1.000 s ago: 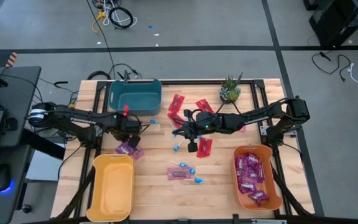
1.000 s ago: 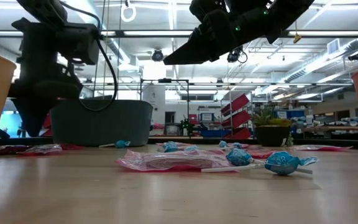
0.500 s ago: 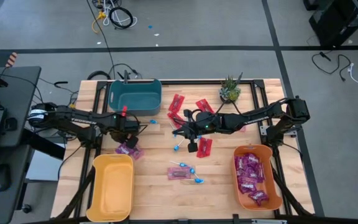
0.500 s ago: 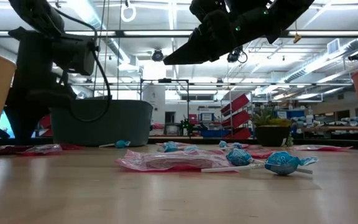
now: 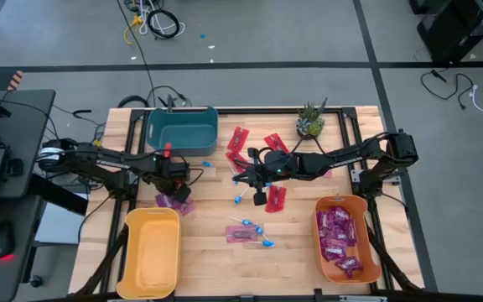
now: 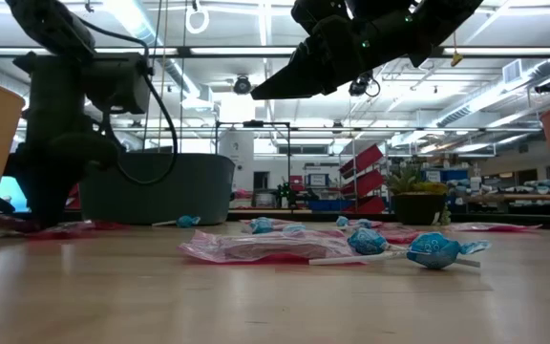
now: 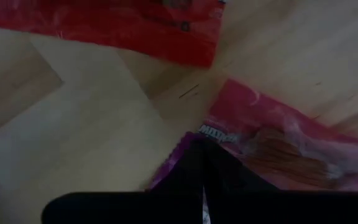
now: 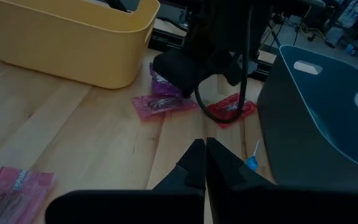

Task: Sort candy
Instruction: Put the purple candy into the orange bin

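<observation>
packets (image 5: 339, 237) in bin (image 5: 367, 262), lollipops (image 5: 258, 236) mid-table

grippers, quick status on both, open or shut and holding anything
Left gripper: shut, tips down at a purple-magenta packet; whether it grips it cannot be told.
Right gripper: shut, empty, raised above mid-table.

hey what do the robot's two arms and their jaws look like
Both arms are dark, nearly black, slim jointed links. The left arm carries a red mark near its wrist and a looping black cable. The right arm shows small green lights near its wrist. Each ends in two narrow dark jaws with tapered tips.
</observation>
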